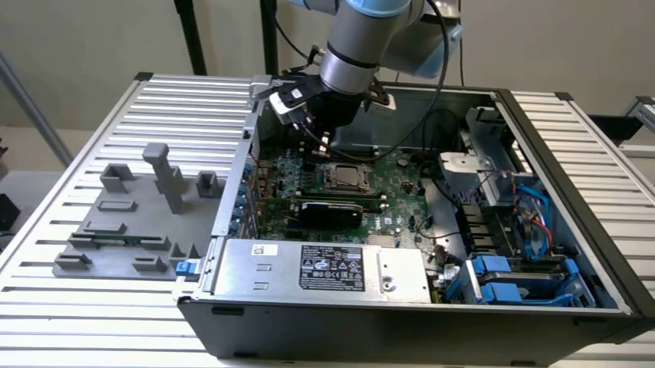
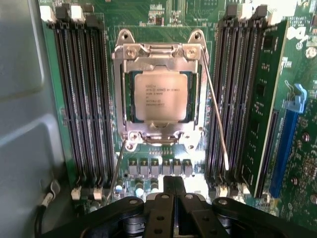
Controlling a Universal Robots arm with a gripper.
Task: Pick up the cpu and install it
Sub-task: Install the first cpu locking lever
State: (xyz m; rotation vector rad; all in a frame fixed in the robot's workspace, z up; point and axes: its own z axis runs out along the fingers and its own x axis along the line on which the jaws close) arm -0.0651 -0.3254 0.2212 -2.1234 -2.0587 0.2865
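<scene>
On my wrist feed the jaws are pressed together, the black fingertips (image 2: 173, 191) meeting with no gap, and they pinch nothing. They hang above the motherboard (image 2: 163, 20) without touching it, just beside the socket and clear of its edge. The cpu (image 2: 161, 95) lies flat inside the metal socket frame (image 2: 122, 89), silver top facing up with printed lines on it, square to the frame and apart from the jaws. A thin wire lever (image 2: 216, 119) runs slantwise past one side of the frame, and I cannot tell whether it is latched. Banks of black memory slots (image 2: 81, 99) flank the socket on both sides, and one green memory stick (image 2: 262, 99) stands in the outer bank.

In the exterior view the arm (image 1: 353, 46) reaches down into the open computer case (image 1: 409, 322), which lies on its side on the slatted counter (image 1: 61, 307). The jaws sit low inside the case, near the socket. The silver labelled power supply (image 1: 327, 270) fills the near edge of the case. To the exterior view's left, a grey fixture tray (image 1: 133, 222) rests on the counter, well apart from the arm
</scene>
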